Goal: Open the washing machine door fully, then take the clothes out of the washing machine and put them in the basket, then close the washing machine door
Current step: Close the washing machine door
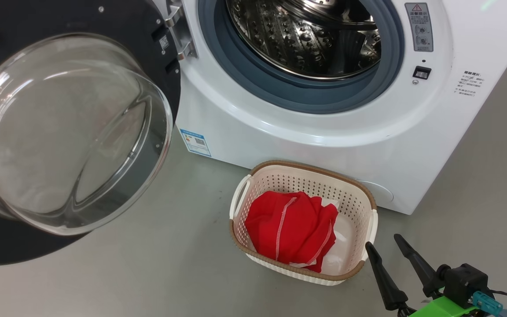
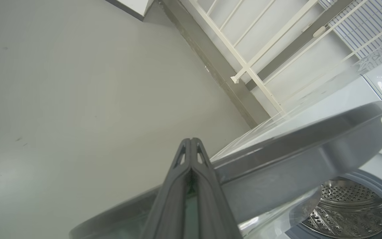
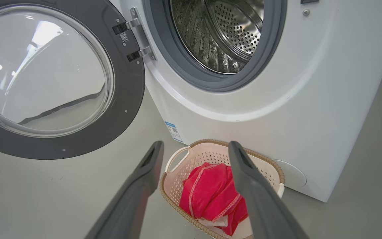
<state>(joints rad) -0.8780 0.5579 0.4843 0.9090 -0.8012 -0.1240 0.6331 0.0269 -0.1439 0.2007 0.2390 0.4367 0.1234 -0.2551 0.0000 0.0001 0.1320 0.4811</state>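
Your right gripper (image 1: 382, 241) stands spread and empty, left gripper (image 2: 191, 141) pressed together, over grey floor (image 1: 148, 273): one open washing machine (image 1: 324, 136), one basket (image 1: 306, 169), one heap of red clothes (image 1: 288, 224).

red white-stitched clothes (image 1: 291, 224) – cream perforated basket (image 1: 359, 198), brown rim

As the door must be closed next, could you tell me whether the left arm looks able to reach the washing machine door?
Probably yes: the left gripper, shut, lies close beside the edge of the washing machine door, with nothing visible between them.
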